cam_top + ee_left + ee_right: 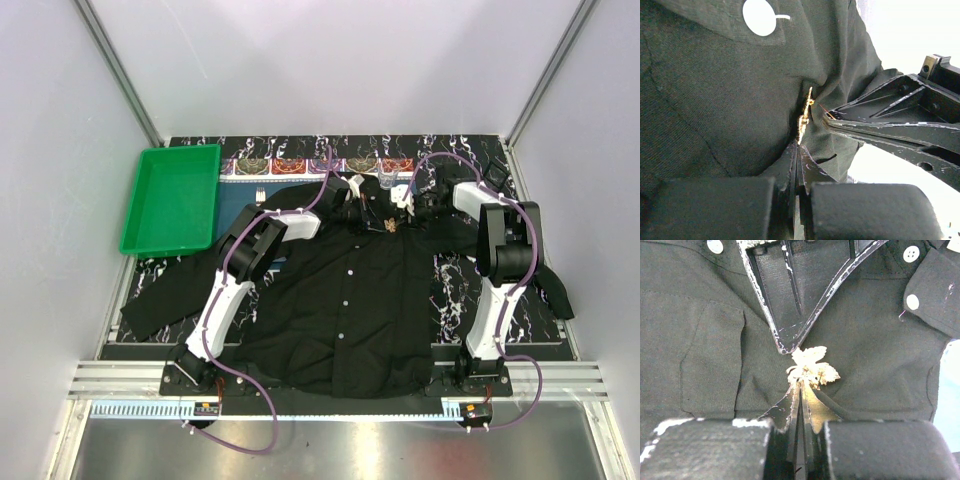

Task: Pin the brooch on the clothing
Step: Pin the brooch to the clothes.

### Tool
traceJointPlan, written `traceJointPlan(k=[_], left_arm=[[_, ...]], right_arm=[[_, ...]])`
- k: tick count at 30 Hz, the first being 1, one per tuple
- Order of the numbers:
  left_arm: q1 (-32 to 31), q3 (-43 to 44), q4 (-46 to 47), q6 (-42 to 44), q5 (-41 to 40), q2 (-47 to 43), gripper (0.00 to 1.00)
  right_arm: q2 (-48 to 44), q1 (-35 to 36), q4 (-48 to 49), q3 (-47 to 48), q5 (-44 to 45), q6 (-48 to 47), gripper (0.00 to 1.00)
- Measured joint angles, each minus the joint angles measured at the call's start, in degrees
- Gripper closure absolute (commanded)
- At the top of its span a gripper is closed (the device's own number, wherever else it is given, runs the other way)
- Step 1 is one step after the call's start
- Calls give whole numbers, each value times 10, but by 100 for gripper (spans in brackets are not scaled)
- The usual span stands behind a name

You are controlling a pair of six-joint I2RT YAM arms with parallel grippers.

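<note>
One golden leaf-shaped brooch (812, 371) — on black clothing (715, 365)

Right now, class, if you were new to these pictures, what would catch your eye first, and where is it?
The gold brooch glints against the black shirt, high on its chest near the button line. The right gripper is at the brooch's open needle, while the left gripper, jaws shut, holds the brooch by its edge from the opposite side. A bright green tray sits at the far left of the overhead view.

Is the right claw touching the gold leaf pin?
Touching. The right wrist view shows the right gripper with its tips closed at the pin's needle.
</note>
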Motion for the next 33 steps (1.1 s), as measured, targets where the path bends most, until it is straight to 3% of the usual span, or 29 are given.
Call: traceJointPlan(k=[33], left_arm=[[0, 0, 1, 0, 0, 0, 100]], right_arm=[[10, -5, 44, 8, 16, 40, 87]])
